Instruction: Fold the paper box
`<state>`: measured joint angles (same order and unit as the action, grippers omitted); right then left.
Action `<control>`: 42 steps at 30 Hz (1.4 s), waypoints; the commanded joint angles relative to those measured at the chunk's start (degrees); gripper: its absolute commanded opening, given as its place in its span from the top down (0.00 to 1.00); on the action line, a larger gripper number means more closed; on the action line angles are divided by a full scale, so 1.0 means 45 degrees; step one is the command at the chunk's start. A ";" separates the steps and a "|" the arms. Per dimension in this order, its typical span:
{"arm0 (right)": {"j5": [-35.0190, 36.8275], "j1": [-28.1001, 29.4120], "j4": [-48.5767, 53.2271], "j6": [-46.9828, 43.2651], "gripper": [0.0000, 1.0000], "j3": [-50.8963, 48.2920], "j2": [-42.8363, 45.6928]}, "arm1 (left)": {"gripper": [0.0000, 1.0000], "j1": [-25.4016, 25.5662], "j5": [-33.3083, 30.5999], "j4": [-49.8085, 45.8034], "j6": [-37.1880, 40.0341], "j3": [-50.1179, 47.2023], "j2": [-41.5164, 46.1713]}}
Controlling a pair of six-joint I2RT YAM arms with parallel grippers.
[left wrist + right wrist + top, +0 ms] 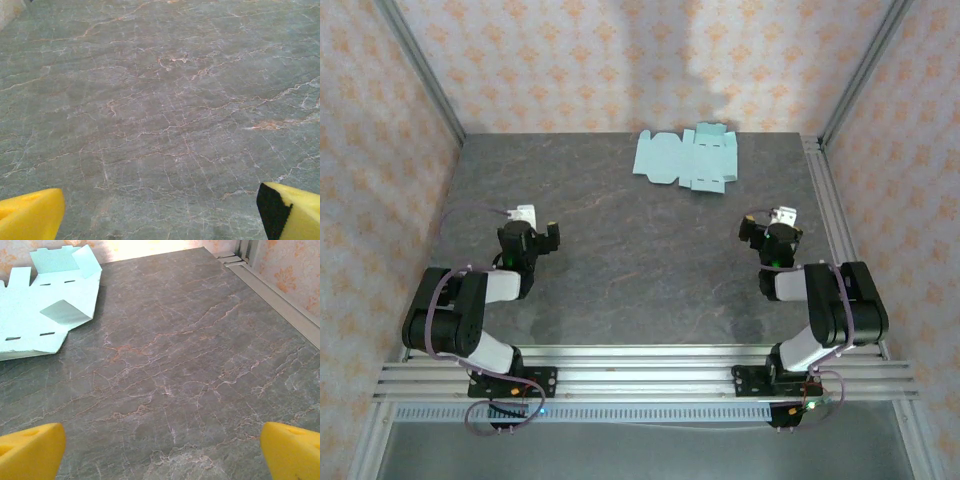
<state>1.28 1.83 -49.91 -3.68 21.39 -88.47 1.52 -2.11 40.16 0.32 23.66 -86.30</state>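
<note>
One flat die-cut sheet, the paper box (685, 158), lies unfolded at the far edge of the table (650, 270), a little right of centre and just before the patterned back wall (620, 60). In the right wrist view the sheet (45, 300) sits far left, with a couple of its flaps tilted up off the surface. Dark veined tabletop stretches from it to both arms. The right gripper (770, 232) hangs near and to the right of the sheet, well apart from it, beside the aluminium rail (828, 200); its yellow fingers (30, 452) are spread wide. The left gripper (533, 236) hangs at the near left, farther from the sheet, its fingers (30, 217) spread wide too, holding nothing.
</note>
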 commanded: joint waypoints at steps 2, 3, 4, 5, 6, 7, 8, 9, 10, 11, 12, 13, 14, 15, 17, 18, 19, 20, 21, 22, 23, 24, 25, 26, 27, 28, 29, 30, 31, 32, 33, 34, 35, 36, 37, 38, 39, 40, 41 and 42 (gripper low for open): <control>-0.0113 -0.0031 -0.0217 0.0054 0.01 0.0225 -0.0106 | 0.00 0.0091 -0.0115 0.0336 0.0153 0.0270 0.0116; -0.0125 -0.0034 -0.0217 0.0051 0.01 0.0228 -0.0096 | 0.00 0.0090 -0.0108 0.0338 0.0151 0.0270 0.0115; -0.0101 -0.0034 -0.0216 0.0057 0.01 0.0228 -0.0102 | 0.00 0.0092 -0.0117 0.0333 0.0144 0.0270 0.0116; -0.0099 -0.0034 -0.0217 0.0057 0.01 0.0227 -0.0096 | 0.00 0.0092 -0.0114 0.0326 0.0137 0.0270 0.0116; -0.0101 -0.0029 -0.0212 0.0057 0.01 0.0228 -0.0109 | 0.00 0.0092 -0.0112 0.0335 0.0154 0.0270 0.0118; -0.0107 -0.0030 -0.0217 0.0057 0.01 0.0226 -0.0102 | 0.00 0.0087 -0.0117 0.0335 0.0131 0.0270 0.0116; -0.0113 -0.0022 -0.0217 0.0057 0.01 0.0228 -0.0106 | 0.00 0.0092 -0.0107 0.0343 0.0142 0.0270 0.0115; -0.0096 -0.0026 -0.0216 0.0056 0.01 0.0228 -0.0106 | 0.00 0.0090 -0.0117 0.0333 0.0145 0.0270 0.0116; -0.0114 -0.0025 -0.0213 0.0057 0.00 0.0228 -0.0098 | 0.00 0.0082 -0.0114 0.0337 0.0142 0.0270 0.0116; -0.0127 -0.0034 -0.0214 0.0059 0.01 0.0236 -0.0097 | 0.00 0.0092 -0.0117 0.0333 0.0162 0.0270 0.0115; -0.0126 -0.0027 -0.0198 0.0067 0.01 0.0247 -0.0104 | 0.00 0.0092 -0.0117 0.0337 0.0148 0.0270 0.0116; -0.0125 -0.0033 -0.0188 0.0056 0.00 0.0247 -0.0100 | 0.00 0.0092 -0.0116 0.0333 0.0142 0.0270 0.0118; -0.0116 -0.0033 -0.0178 0.0057 0.00 0.0247 -0.0106 | 0.00 0.0091 -0.0107 0.0335 0.0157 0.0270 0.0116; -0.0122 -0.0034 -0.0178 0.0058 0.01 0.0247 -0.0107 | 0.00 0.0092 -0.0117 0.0338 0.0154 0.0272 0.0116; -0.0122 -0.0033 -0.0181 0.0057 0.01 0.0252 -0.0107 | 0.00 0.0075 -0.0121 0.0333 0.0163 0.0260 0.0116; -0.0127 -0.0034 -0.0181 0.0057 0.01 0.0247 -0.0099 | 0.00 0.0081 -0.0122 0.0340 0.0154 0.0269 0.0106; -0.0123 -0.0032 -0.0196 0.0052 0.01 0.0238 -0.0097 | 0.00 0.0087 -0.0111 0.0343 0.0163 0.0270 0.0115; -0.0128 -0.0034 -0.0215 0.0056 0.01 0.0228 -0.0095 | 0.00 0.0092 -0.0117 0.0333 0.0163 0.0271 0.0116; -0.0125 -0.0030 -0.0214 0.0057 0.01 0.0228 -0.0101 | 0.00 0.0089 -0.0117 0.0335 0.0162 0.0270 0.0116; -0.0128 -0.0029 -0.0232 0.0057 0.01 0.0214 -0.0087 | 0.00 0.0092 -0.0125 0.0340 0.0163 0.0270 0.0116; -0.0170 -0.0020 -0.0274 0.0042 0.01 0.0199 -0.0046 | 0.00 0.0092 -0.0134 0.0323 0.0152 0.0270 0.0116; -0.0260 -0.0032 -0.0251 0.0008 0.01 0.0152 0.0052 | 0.00 0.0092 -0.0147 0.0361 0.0160 0.0252 0.0130; -0.0322 -0.0014 -0.0176 -0.0020 0.01 0.0121 0.0275 | 0.00 0.0097 -0.0137 0.0361 0.0183 0.0273 0.0160; -0.0332 -0.0005 -0.0033 -0.0041 0.01 0.0089 0.0591 | 0.00 0.0160 -0.0042 -0.0226 0.0284 0.0467 0.0360; -0.0306 -0.0014 0.0441 -0.0041 0.01 0.0142 0.0967 | 0.00 0.0330 0.0000 -0.0811 0.0497 0.0675 0.0695; -0.0385 -0.0014 0.0853 -0.0056 0.01 0.0229 0.1307 | 0.00 0.0510 -0.0197 -0.1275 0.0659 0.0844 0.0919; -0.0610 -0.0005 0.1322 -0.0162 0.01 0.0309 0.1704 | 0.00 0.0628 -0.0396 -0.1669 0.0717 0.0996 0.1126; -0.0794 0.0032 0.1891 -0.0309 0.01 0.0455 0.2088 | 0.00 0.0728 -0.0461 -0.1893 0.0798 0.1059 0.1302; -0.0760 0.0127 0.2360 -0.0414 0.01 0.0616 0.2394 | 0.00 0.0829 -0.0515 -0.2176 0.0885 0.1149 0.1459; -0.0589 0.0304 0.3016 -0.0521 0.01 0.0867 0.2733 | 0.00 0.0999 -0.0781 -0.2737 0.0915 0.1354 0.1706; -0.0440 0.0472 0.3820 -0.0599 0.01 0.1238 0.3037 | 0.00 0.1165 -0.1061 -0.3481 0.0926 0.1696 0.1916; -0.0356 0.0624 0.4618 -0.0624 0.01 0.1631 0.3235 | 0.00 0.1346 -0.1278 -0.4144 0.0867 0.2030 0.2084; -0.0331 0.0810 0.5731 -0.0634 0.01 0.2259 0.3328 | 0.00 0.1529 -0.1549 -0.4810 0.0701 0.2410 0.2237; -0.0360 0.0964 0.6787 -0.0542 0.01 0.2960 0.3269 | 0.00 0.1693 -0.1506 -0.5283 0.0468 0.2710 0.2430; -0.0399 0.1132 0.7562 -0.0381 0.01 0.3551 0.3115 | 0.00 0.1829 -0.1351 -0.5478 0.0260 0.2864 0.2601; -0.0468 0.1303 0.8408 -0.0138 0.01 0.4293 0.2845 | 0.00 0.2048 -0.1181 -0.5528 0.0037 0.2963 0.2794; -0.0512 0.1468 0.9290 0.0193 0.01 0.5090 0.2510 | 0.00 0.2266 -0.0989 -0.5570 -0.0149 0.3043 0.2954; -0.0555 0.1601 1.0038 0.0517 0.01 0.5769 0.2139 | 0.00 0.2502 -0.0875 -0.5635 -0.0347 0.3137 0.3104; -0.0613 0.1723 1.0892 0.0939 0.01 0.6631 0.1628 | 0.00 0.2770 -0.0755 -0.5723 -0.0674 0.3240 0.3194; -0.0726 0.1809 1.1547 0.1394 0.01 0.7410 0.1092 | 0.00 0.3070 -0.0635 -0.5775 -0.0894 0.3300 0.3267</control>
<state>-0.99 8.93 -13.28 -2.44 48.71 -79.13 12.82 -5.58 19.00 0.05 36.82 -73.03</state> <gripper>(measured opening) 0.993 0.998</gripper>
